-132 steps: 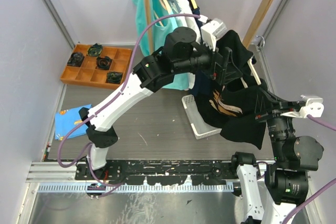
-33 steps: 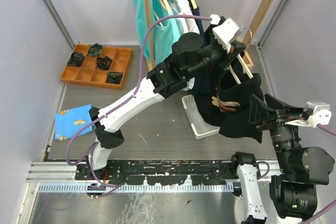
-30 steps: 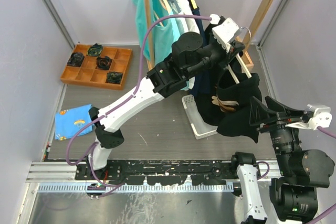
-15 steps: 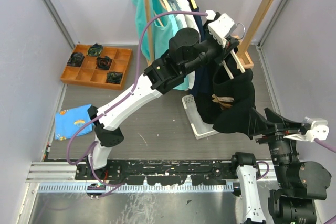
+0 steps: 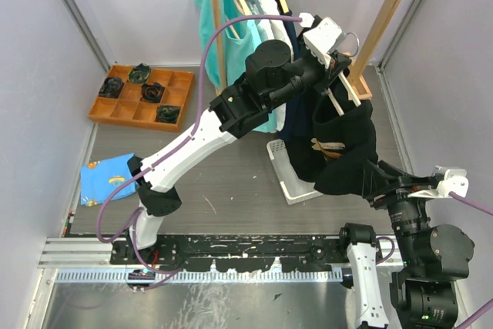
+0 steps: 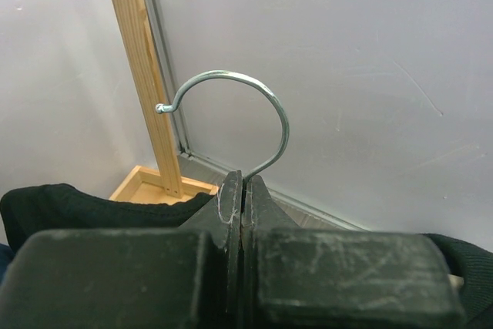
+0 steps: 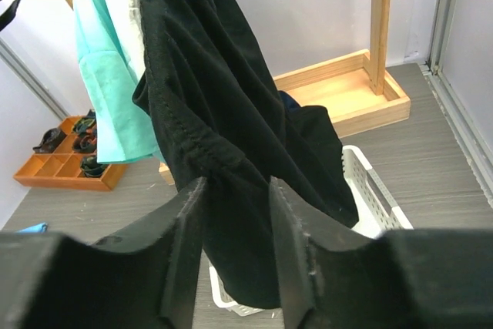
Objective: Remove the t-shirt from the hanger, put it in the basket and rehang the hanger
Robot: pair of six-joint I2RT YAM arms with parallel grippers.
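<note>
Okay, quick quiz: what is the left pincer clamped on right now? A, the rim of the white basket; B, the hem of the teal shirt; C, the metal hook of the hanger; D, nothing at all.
C: in the left wrist view the left pincer is pinched shut on the stem of the metal hook, above the black t-shirt.

You have a black t-shirt (image 5: 339,148) hanging in mid-air on a wooden hanger (image 5: 340,92) with a silver wire hook (image 6: 239,125). The hanger is tilted, one arm sloping down toward the right, its bare wood showing above the fabric. The shirt droops in loose folds over the white basket, a pale print showing on it. Its lower hem bunches at the bottom right.
</note>
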